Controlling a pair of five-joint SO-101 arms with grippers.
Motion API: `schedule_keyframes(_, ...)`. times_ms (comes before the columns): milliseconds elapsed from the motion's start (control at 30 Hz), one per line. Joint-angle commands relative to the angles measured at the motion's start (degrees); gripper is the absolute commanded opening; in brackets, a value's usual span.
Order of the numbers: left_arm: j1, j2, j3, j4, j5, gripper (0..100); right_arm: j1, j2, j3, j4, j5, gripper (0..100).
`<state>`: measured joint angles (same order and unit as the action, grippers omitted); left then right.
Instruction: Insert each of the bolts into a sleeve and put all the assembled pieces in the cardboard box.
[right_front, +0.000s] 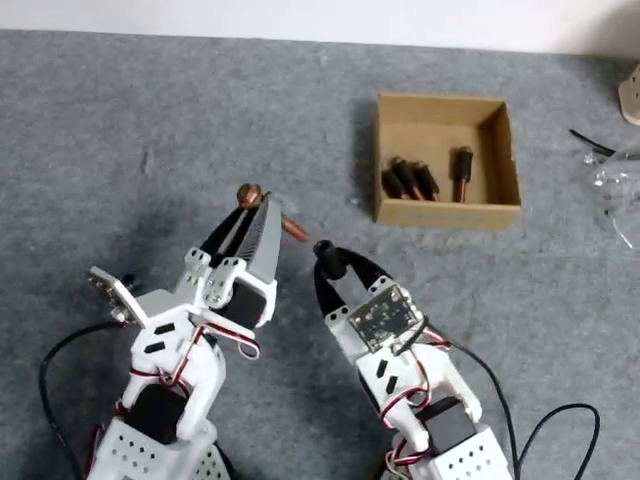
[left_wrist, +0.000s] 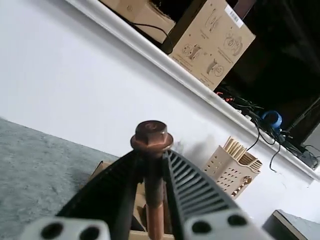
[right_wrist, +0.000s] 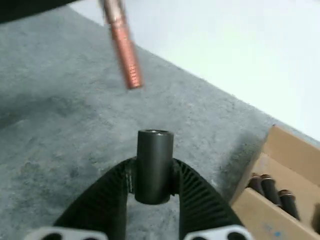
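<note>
One grey mat (right_front: 120, 120) covers the table, and the cardboard box (right_front: 445, 213) stands toward its far side, well apart from both arms. Four assembled pieces (right_front: 410, 178) lie in the box, three side by side and one a little apart.

The left gripper (right_front: 252, 207) is clamped on a copper bolt (right_front: 293, 229), gripping the shank just under the head. The right gripper (right_front: 327, 262), which is the arm nearer the box, is closed around a dark sleeve (right_front: 325, 250) and holds it above the mat with its open end up.

From above, the bolt slants from its head on the left arm's side to its threaded tip, which points toward the sleeve. The tip is close to the sleeve's mouth but not touching it.

In the right wrist view the sleeve (right_wrist: 154, 165) stands straight between the fingers. The bolt (right_wrist: 124, 55) hangs above it, tilted and off to one side of the hole. I judge the next move depends on lining up the two long axes, because the bolt would catch on the rim if it went in tilted like this.
</note>
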<state>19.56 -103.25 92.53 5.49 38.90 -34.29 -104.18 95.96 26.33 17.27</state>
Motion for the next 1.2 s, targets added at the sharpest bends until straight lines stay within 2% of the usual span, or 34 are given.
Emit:
schedule_keyframes(0,2.15,2.24,-3.91,-1.41,0.18,1,-1.98,-0.57,6.37,0.13,0.35,0.5)
schedule_keyframes(233,5.49,12.53,-4.0,-1.67,0.44,1,-1.8,-0.92,6.37,0.13,0.44,0.5)
schedule_keyframes(567,7.08,12.62,-1.8,0.35,0.44,1,-1.71,-1.01,6.37,0.04,0.44,0.5)
schedule_keyframes(900,8.75,12.53,-1.54,9.32,0.09,1,0.48,-1.01,6.11,-0.22,0.53,0.5)
schedule_keyframes(1167,8.57,12.53,-1.54,9.67,0.0,1,0.48,-1.01,6.02,-0.22,0.53,0.5)
